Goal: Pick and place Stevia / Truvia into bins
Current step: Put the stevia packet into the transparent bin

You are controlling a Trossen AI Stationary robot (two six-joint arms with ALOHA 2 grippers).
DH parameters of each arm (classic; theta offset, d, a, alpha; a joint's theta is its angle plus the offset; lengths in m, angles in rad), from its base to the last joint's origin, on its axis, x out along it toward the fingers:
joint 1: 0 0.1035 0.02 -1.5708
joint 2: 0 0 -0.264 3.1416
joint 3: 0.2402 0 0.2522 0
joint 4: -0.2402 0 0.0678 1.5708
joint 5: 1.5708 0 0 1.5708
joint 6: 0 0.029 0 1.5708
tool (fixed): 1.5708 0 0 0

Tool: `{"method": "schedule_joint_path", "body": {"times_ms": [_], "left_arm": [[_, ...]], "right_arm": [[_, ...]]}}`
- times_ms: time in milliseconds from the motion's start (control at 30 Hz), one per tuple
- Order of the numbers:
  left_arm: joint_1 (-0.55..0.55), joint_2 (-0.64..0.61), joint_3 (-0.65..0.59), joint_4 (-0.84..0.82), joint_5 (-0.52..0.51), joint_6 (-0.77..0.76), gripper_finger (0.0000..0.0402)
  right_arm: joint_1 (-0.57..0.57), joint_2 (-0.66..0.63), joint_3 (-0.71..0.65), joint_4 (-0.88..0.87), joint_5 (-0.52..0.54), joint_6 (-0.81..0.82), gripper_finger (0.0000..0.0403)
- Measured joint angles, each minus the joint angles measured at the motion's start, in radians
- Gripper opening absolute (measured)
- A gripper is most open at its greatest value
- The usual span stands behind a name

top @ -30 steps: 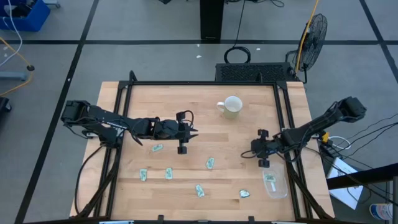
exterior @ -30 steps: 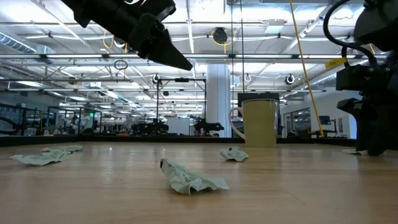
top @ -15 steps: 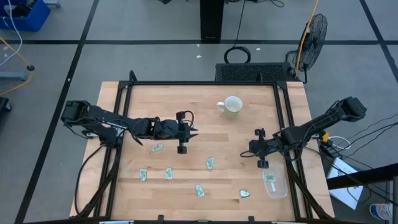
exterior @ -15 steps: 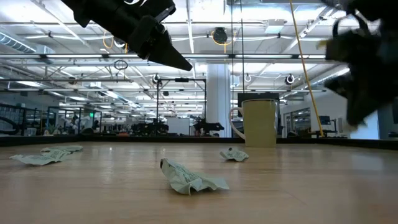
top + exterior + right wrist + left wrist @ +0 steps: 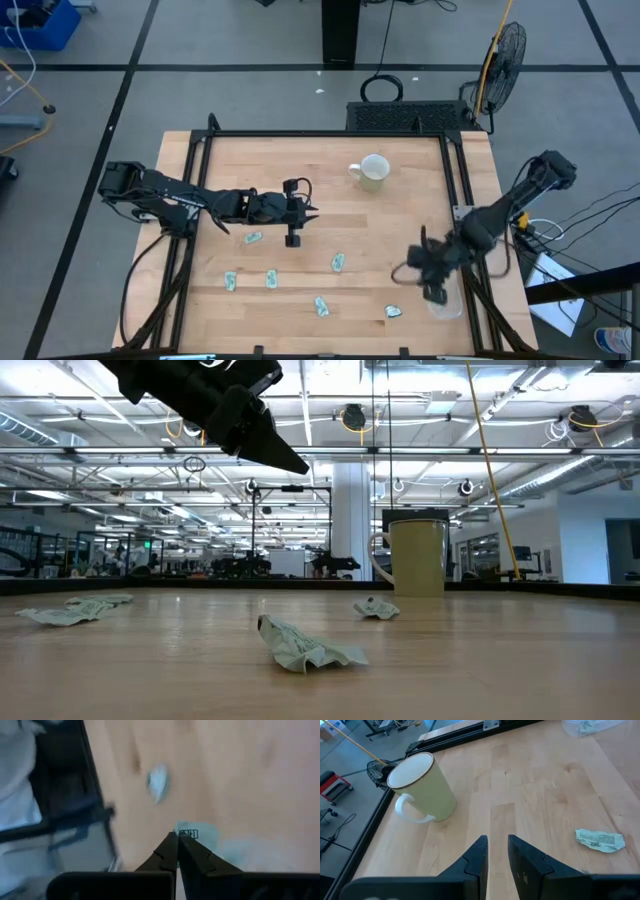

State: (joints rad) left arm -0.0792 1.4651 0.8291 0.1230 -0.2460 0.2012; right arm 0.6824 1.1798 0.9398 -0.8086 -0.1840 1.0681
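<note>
Several pale green and white Stevia sachets (image 5: 271,279) lie flat on the wooden table, mostly near its front edge; one (image 5: 305,645) shows crumpled in the low view. The clear bin (image 5: 447,302) stands at the near right with a sachet inside. My right gripper (image 5: 432,287) hangs blurred over the bin's far-left rim, shut (image 5: 178,836), with a sachet's printed end just past its tips. My left gripper (image 5: 296,226) hovers above the table's middle, fingers (image 5: 497,851) slightly open with nothing between them. My right gripper is shut with its tips right at a sachet's printed end (image 5: 190,834). Whether the fingers touch that sachet or it lies below them, I cannot tell.
A pale green mug (image 5: 373,171) stands at the far middle of the table, its handle toward the left. A black frame (image 5: 466,200) runs around the table's edges. One sachet (image 5: 393,311) lies just left of the bin. Bare wood lies between the two arms.
My right gripper has swung from the table's right middle toward the near edge, ending over the bin, and has left the low view. The sachets and the mug lie as before.
</note>
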Motion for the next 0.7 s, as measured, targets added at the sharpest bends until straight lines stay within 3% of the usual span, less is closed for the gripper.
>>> {"method": "schedule_joint_path", "body": {"times_ms": [100,267,400,700], "left_arm": [[0.0,0.0,0.0,0.0,0.0,0.003,0.0081],[0.0,0.0,0.0,0.0,0.0,0.018,0.0081],[0.0,0.0,0.0,0.007,0.0,0.054,0.0081],[0.002,0.0,0.0,0.058,-0.001,0.108,0.0081]], "right_arm": [[0.089,0.04,0.0,0.003,-0.055,0.221,0.0],[0.223,0.098,0.0,-0.005,-0.033,0.478,0.0],[0.272,0.168,0.0,-0.073,0.052,0.451,0.0],[0.273,0.295,0.0,-0.171,0.058,0.399,0.0026]]}}
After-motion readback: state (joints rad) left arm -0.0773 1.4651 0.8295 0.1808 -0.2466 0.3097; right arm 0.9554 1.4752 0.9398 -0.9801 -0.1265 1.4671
